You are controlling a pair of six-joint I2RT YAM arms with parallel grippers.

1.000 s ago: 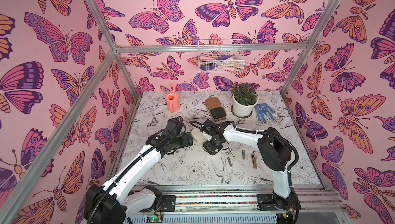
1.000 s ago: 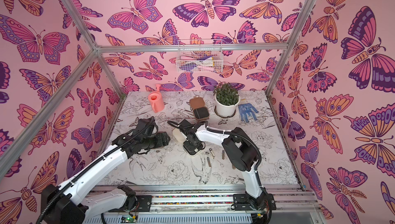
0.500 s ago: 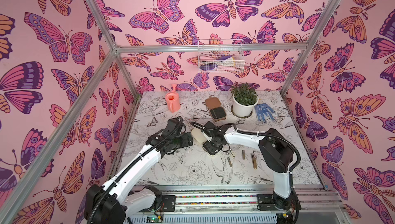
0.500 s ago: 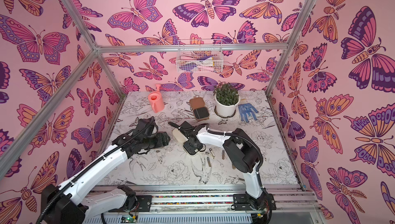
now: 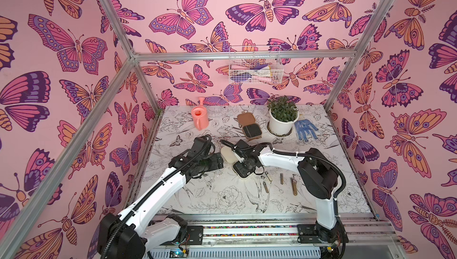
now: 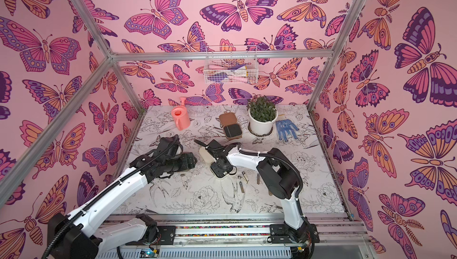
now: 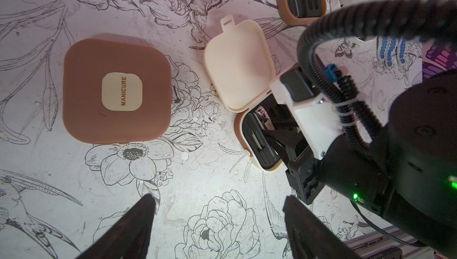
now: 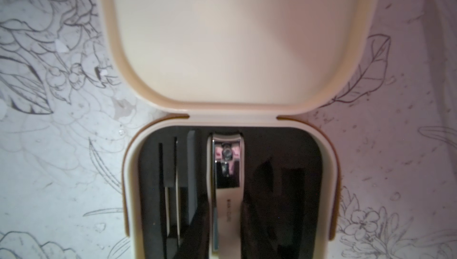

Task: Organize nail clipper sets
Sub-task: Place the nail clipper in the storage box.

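Cream case [image 5: 228,155] lies open near the middle of the table [image 5: 210,196], its lid flat on the printed surface and its black-lined base toward the front edge; the right gripper [image 8: 226,210] reaches down into that base, and its wrist view shows the two dark fingers [image 8: 195,228] drawn in narrow against the sides of a shiny nail clipper [image 8: 226,171] in the middle slot of the lining, so the clipper is in its grasp; what fills the slim slots beside it is too dark to tell; the left gripper [image 7: 218,199] hangs above bare table near the cream case, fingers spread wide with nothing between them; seen only from the left wrist, a closed tan-brown case [image 7: 116,94] with a pale patch reading MANICURE lies flat, near the cream lid but apart from it; a second tan-brown case [image 5: 248,125] lies open at the back of the table, between the pink watering can [image 5: 199,119] and the white plant pot [image 5: 282,124], just beside the pot; a blue dotted glove [image 5: 305,130] lies on the pot's other side; several slim metal tools [image 5: 265,187] lie loose on the table in front of the right arm, apart from every case
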